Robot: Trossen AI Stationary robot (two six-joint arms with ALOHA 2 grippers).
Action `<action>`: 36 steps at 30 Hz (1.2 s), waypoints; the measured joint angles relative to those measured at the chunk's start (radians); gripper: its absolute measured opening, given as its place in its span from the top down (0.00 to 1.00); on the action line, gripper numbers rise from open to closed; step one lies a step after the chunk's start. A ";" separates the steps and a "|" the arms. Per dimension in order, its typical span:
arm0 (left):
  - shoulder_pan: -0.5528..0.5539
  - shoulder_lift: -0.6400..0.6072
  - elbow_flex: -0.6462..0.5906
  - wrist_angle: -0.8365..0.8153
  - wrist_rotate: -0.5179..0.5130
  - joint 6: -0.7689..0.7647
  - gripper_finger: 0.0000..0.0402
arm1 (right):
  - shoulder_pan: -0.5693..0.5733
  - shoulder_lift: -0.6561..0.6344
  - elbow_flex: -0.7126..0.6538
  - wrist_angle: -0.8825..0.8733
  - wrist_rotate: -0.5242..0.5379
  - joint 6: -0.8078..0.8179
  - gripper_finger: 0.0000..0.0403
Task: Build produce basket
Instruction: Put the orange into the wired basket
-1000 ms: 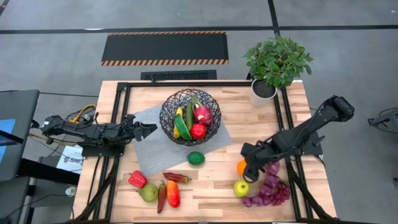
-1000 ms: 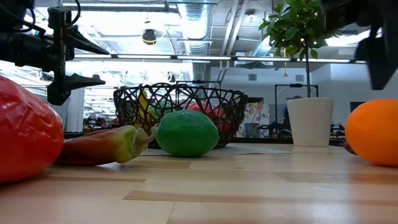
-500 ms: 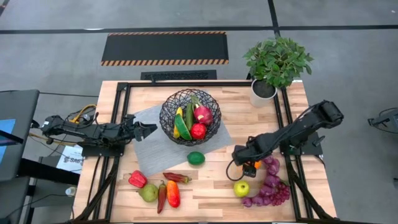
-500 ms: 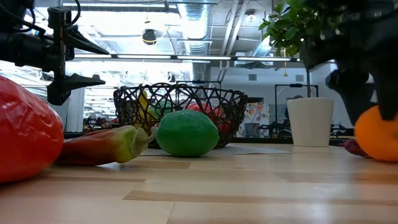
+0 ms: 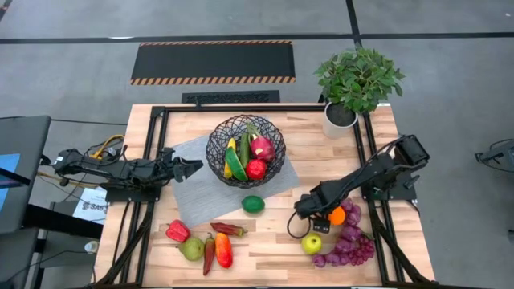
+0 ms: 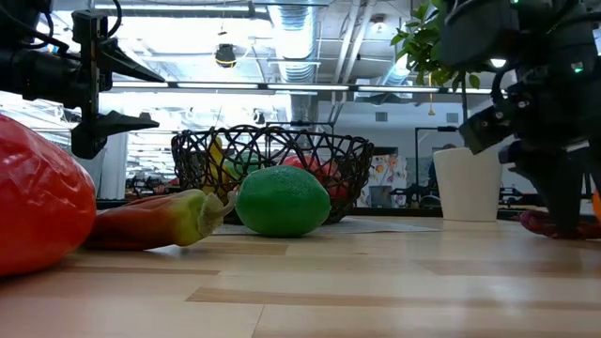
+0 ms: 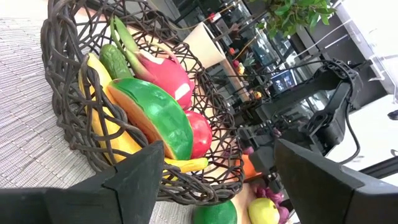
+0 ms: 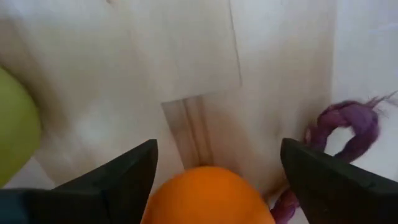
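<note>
Pale wooden surface (image 5: 273,241) fills mid-frame, the basket (image 5: 246,150) at its upper centre already holding some produce. Lower right, the right hand (image 5: 325,220) has dropped onto the orange (image 5: 337,215), fingers wide either side, apparently not yet gripping. A green apple (image 5: 312,243) and grapes (image 5: 350,245) crowd it. The left hand (image 5: 193,167), part-open and empty, waits beside the basket.

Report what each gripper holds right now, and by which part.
Nothing is held. The right gripper has its jaws open on either side of the orange, not yet closed on it. The left gripper waits open beside the basket.
</note>
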 joint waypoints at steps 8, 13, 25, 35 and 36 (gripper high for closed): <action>0.000 0.000 0.000 0.000 0.000 0.016 0.28 | 0.000 -0.110 0.003 -0.042 -0.023 0.070 0.11; 0.000 0.002 0.000 0.000 0.000 0.016 0.28 | 0.007 -0.212 0.005 -0.103 -0.023 0.182 0.11; 0.000 0.002 0.000 0.000 -0.022 0.016 0.28 | 0.167 -0.319 0.000 -0.115 -0.001 0.340 0.11; 0.000 0.002 0.000 0.000 -0.032 0.016 0.28 | 0.154 -0.146 -0.005 -0.077 -0.056 0.367 0.03; 0.000 0.002 0.000 0.000 -0.031 0.016 0.28 | 0.154 -0.132 -0.005 -0.066 -0.059 0.364 0.02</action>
